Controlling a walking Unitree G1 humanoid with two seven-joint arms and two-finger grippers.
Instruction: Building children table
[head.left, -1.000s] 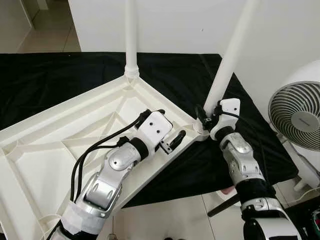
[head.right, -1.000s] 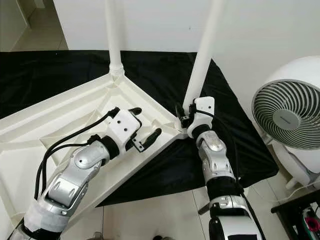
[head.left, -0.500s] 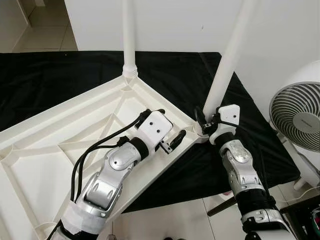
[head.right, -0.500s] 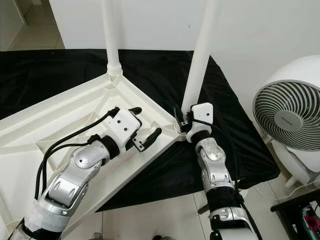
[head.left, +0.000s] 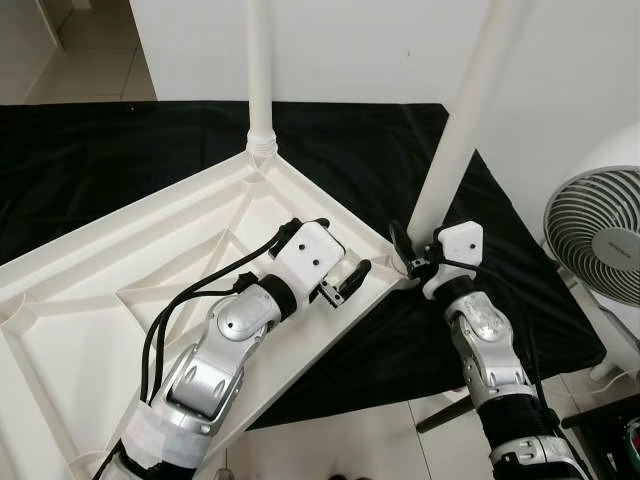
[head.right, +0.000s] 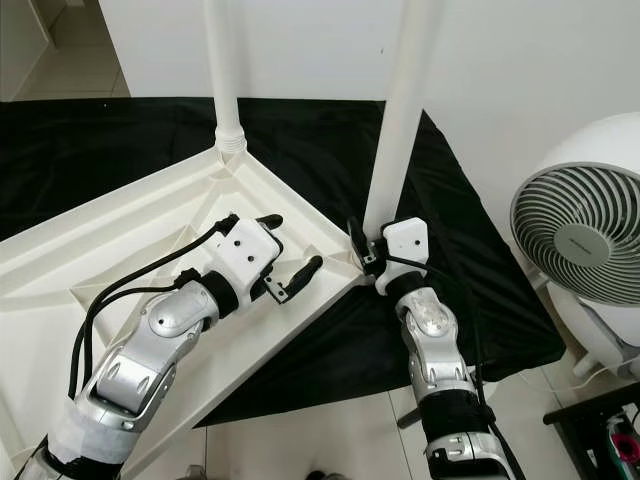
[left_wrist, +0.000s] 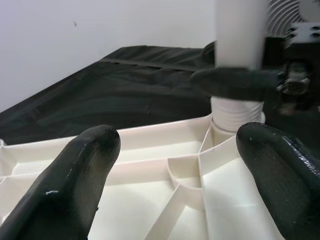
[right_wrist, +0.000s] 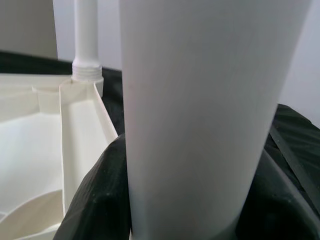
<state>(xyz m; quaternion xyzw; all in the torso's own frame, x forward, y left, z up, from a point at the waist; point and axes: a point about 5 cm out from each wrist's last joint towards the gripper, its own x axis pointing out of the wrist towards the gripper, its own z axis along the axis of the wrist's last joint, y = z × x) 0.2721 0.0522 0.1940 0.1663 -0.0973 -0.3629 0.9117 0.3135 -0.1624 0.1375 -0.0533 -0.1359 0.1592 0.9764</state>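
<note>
Right wrist view: table leg (right_wrist: 200, 110) cut off

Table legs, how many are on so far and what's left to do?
One leg already stands in the far corner socket of the upturned tabletop. The right gripper clamps a second leg at the near corner socket. The left gripper, open, hovers over the tabletop. The other two corners aren't fully in view.

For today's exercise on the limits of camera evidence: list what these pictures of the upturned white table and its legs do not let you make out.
- Top ends of the near leg and far leg: cut off by the eye views' top edge.
- Table top corners toward the robot's left: cut by the picture edge and hidden by the left arm.
- How deep the near leg sits in its socket: hidden by the right pincer around it.
- Fan: cut by the right edge.
</note>
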